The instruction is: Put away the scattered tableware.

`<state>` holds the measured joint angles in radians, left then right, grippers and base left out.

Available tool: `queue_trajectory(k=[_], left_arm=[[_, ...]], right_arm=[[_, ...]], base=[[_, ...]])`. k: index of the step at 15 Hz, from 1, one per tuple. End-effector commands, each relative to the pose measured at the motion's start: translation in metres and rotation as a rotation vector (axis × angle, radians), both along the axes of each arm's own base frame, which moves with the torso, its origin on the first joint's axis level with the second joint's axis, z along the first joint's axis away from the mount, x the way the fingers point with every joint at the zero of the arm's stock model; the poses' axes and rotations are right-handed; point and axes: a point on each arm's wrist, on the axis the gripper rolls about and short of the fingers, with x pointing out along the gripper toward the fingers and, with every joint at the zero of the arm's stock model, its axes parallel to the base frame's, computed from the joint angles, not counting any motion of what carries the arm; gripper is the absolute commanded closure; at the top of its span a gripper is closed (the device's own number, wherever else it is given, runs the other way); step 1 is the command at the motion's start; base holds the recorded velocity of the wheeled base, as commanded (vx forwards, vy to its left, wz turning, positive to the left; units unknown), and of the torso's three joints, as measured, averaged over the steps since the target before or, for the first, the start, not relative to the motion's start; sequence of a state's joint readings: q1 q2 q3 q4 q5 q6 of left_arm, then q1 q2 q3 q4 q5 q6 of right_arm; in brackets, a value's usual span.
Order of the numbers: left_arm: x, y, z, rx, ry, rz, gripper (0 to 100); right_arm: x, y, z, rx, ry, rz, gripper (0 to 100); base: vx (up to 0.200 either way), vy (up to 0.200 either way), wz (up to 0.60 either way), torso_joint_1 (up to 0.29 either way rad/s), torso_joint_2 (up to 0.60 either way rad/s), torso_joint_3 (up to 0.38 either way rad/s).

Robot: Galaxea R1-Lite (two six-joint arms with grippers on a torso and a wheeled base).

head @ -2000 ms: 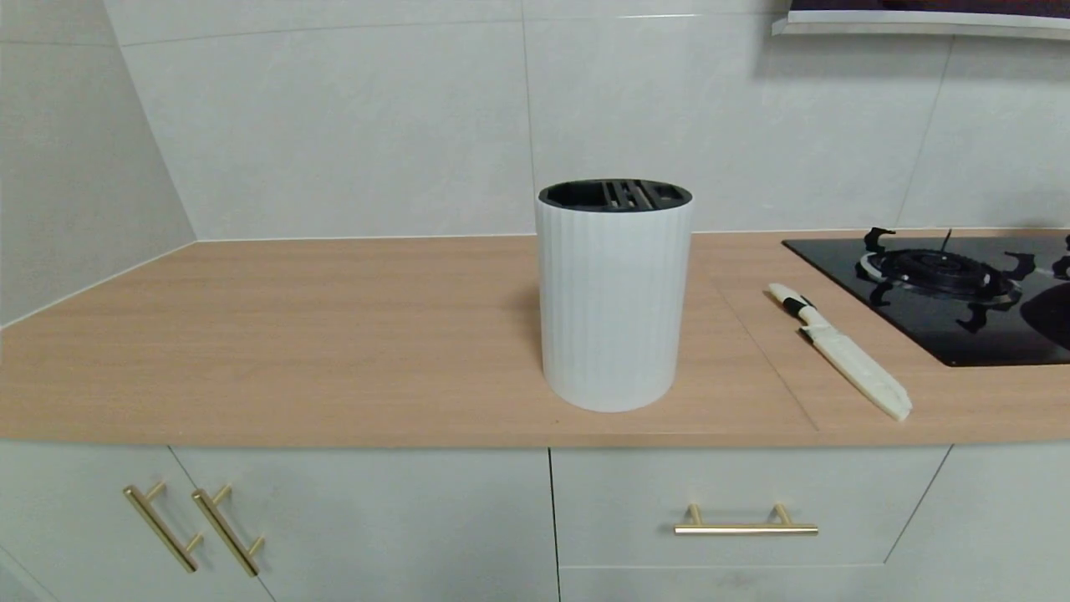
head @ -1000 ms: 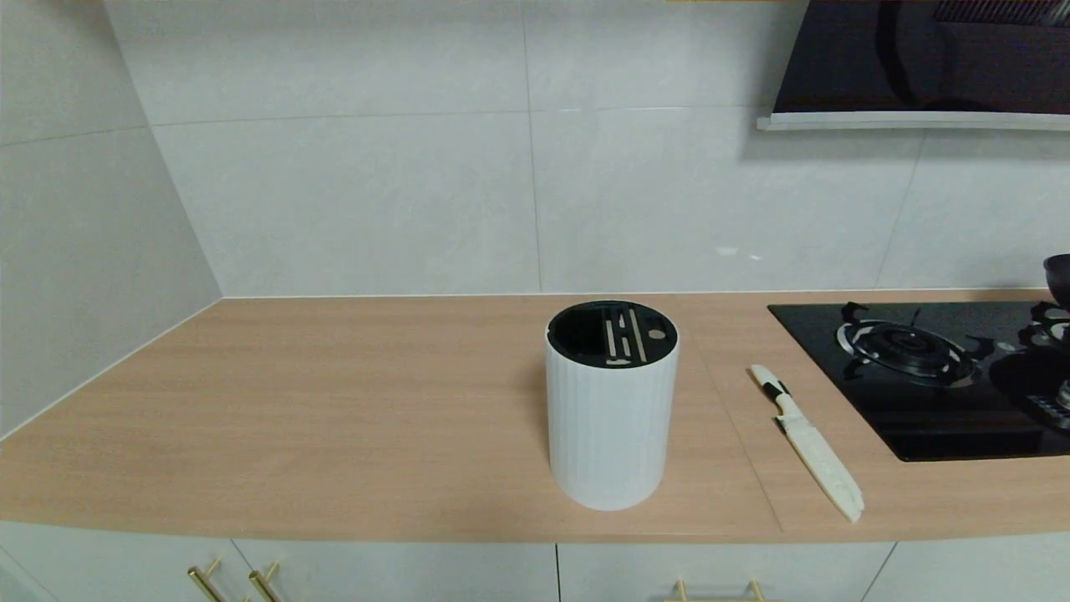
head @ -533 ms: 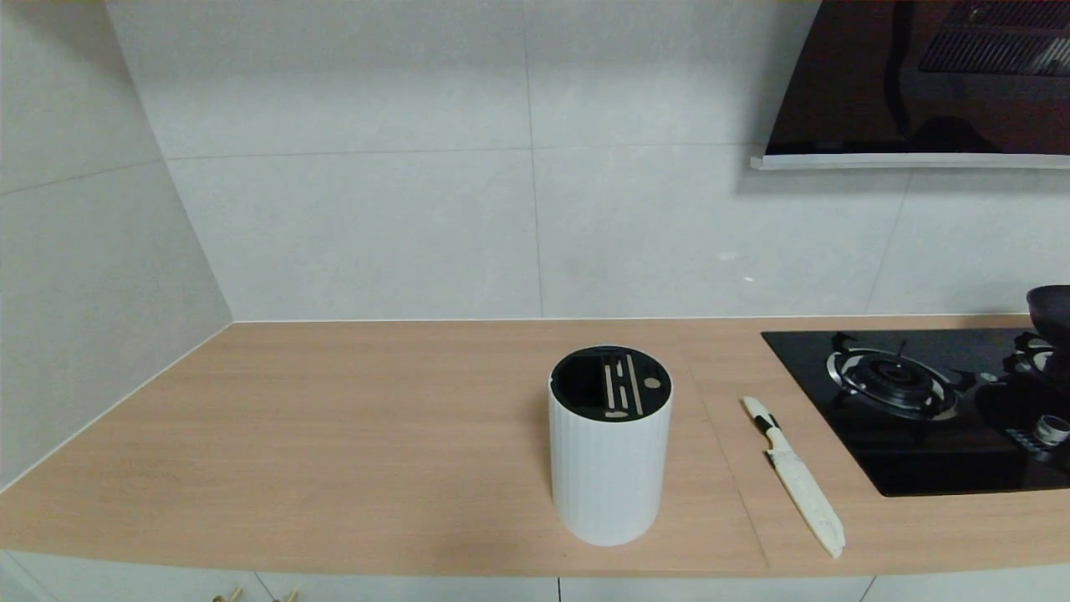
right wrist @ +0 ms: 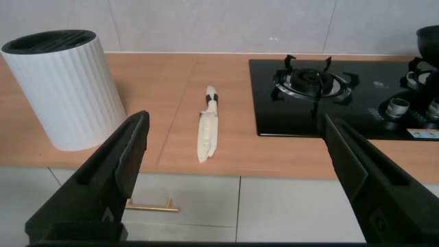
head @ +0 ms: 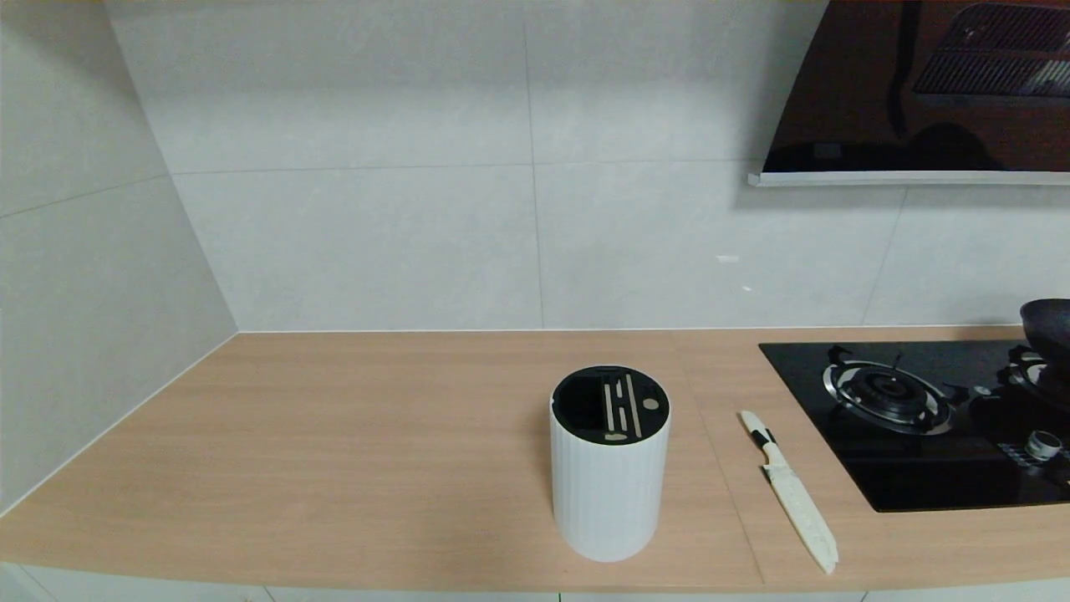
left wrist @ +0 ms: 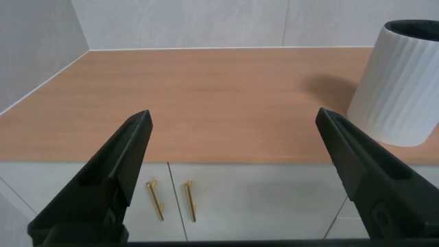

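A white ribbed knife holder (head: 610,468) with a black slotted top stands upright near the counter's front edge. To its right a white knife (head: 790,493) with a black band lies flat on the wood, apart from the holder. My left gripper (left wrist: 233,120) hovers open in front of the counter edge, with the holder (left wrist: 401,82) off to one side. My right gripper (right wrist: 234,122) is also open and holds nothing. It is level with the counter front, facing the knife (right wrist: 208,123), and the holder (right wrist: 65,89) stands beside that.
A black gas hob (head: 919,418) takes up the counter's right end, with a dark pan (head: 1049,322) at the edge and a range hood (head: 919,92) above. Tiled walls close off the back and left. Gold cabinet handles (left wrist: 168,200) sit below the counter.
The whole head picture has shifted: the camera has risen and now looks down more steeply. The holder and the knife keep their places on the counter.
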<state>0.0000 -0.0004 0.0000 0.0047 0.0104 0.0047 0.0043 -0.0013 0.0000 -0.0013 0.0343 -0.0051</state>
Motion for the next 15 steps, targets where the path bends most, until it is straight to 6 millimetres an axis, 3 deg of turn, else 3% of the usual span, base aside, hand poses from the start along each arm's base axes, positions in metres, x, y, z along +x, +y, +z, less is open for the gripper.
queue_trajectory(k=[1, 10, 11, 12, 15], left_arm=[[0.0, 0.0, 0.0, 0.0, 0.0, 0.0, 0], [0.0, 0.0, 0.0, -0.002, 0.0, 0.002, 0], [0.0, 0.0, 0.0, -0.002, 0.0, 0.002, 0], [0.0, 0.0, 0.0, 0.0, 0.0, 0.0, 0], [0.0, 0.0, 0.0, -0.002, 0.0, 0.002, 0]], right_arm=[[0.0, 0.0, 0.0, -0.003, 0.001, 0.001, 0], [0.0, 0.0, 0.002, -0.003, -0.011, 0.001, 0], [-0.007, 0.0, 0.027, 0.038, -0.143, 0.017, 0], [-0.009, 0.002, 0.037, 0.058, -0.137, 0.083, 0], [0.003, 0.005, 0.053, 0.066, 0.048, 0.258, 0]], base=[[0.0, 0.0, 0.0, 0.0, 0.0, 0.0], [0.0, 0.0, 0.0, 0.0, 0.0, 0.0], [0.0, 0.0, 0.0, 0.0, 0.0, 0.0], [0.0, 0.0, 0.0, 0.0, 0.0, 0.0], [0.0, 0.0, 0.0, 0.0, 0.0, 0.0]])
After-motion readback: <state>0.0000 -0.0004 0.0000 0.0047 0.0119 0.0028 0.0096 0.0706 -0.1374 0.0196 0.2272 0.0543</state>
